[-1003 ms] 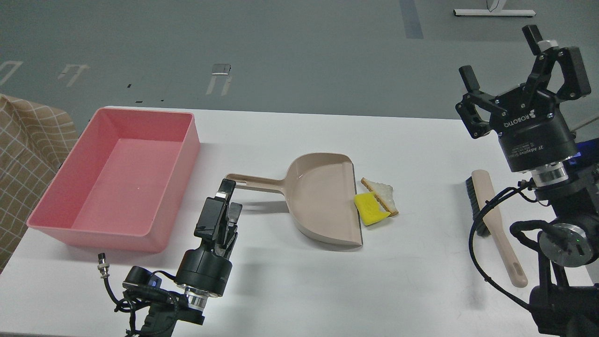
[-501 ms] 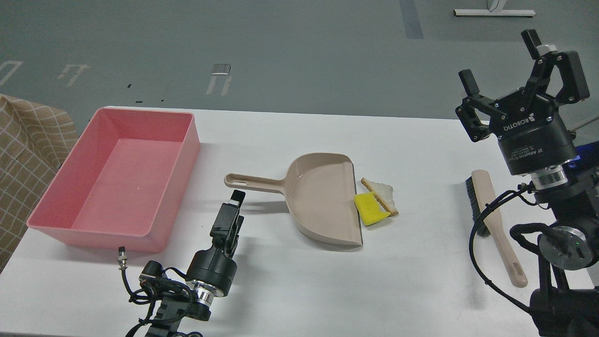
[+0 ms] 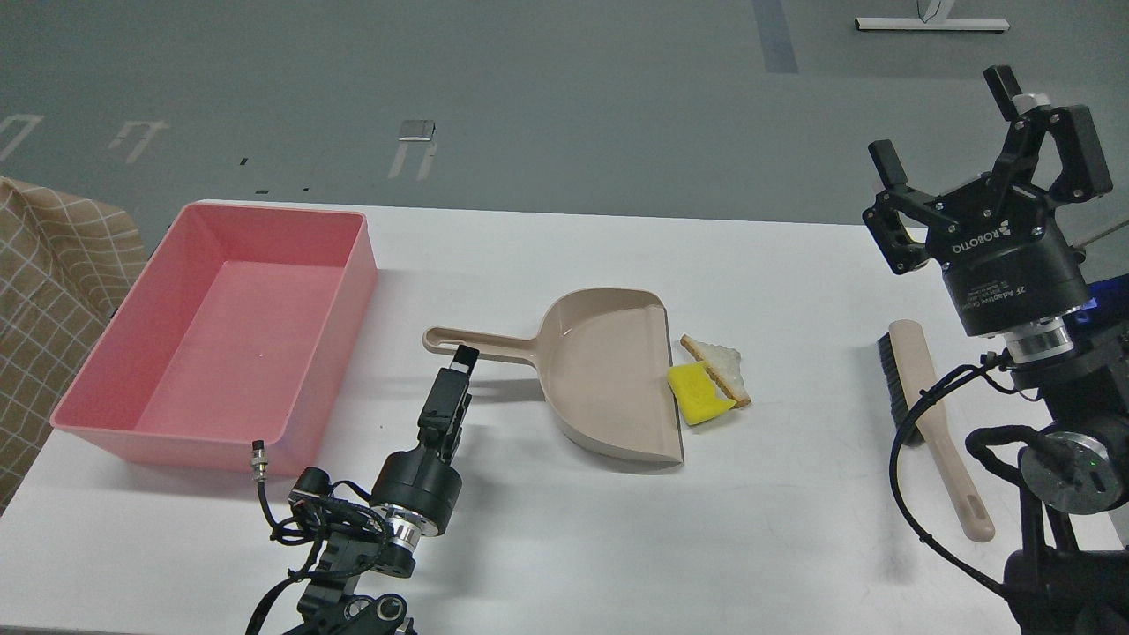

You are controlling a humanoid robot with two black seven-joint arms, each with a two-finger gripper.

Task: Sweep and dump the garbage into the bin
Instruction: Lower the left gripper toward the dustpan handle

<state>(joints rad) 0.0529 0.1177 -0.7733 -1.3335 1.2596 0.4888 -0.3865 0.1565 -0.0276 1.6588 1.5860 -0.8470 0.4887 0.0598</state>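
The garbage lies on the white table, touching the open lip of a beige dustpan [image 3: 609, 375]: a yellow sponge-like chunk [image 3: 695, 394] and a triangular white bread slice [image 3: 721, 366] with brown crust. The pink bin [image 3: 220, 335] stands at the left with nothing inside. My left gripper [image 3: 459, 375] points up at the dustpan's long handle [image 3: 481, 342], just in front of it; it is seen edge-on, so its fingers cannot be told apart. My right gripper [image 3: 945, 123] is open and empty, held high over the table's right end.
A beige-handled brush [image 3: 930, 423] with black bristles lies on the table at the right, below my right gripper. A checked cloth [image 3: 44, 300] hangs at the far left, beyond the bin. The table's far edge runs behind the bin and dustpan.
My left gripper has moved right and forward toward the dustpan handle and turned edge-on. The right gripper has shifted only slightly. The garbage, dustpan and brush have not moved.
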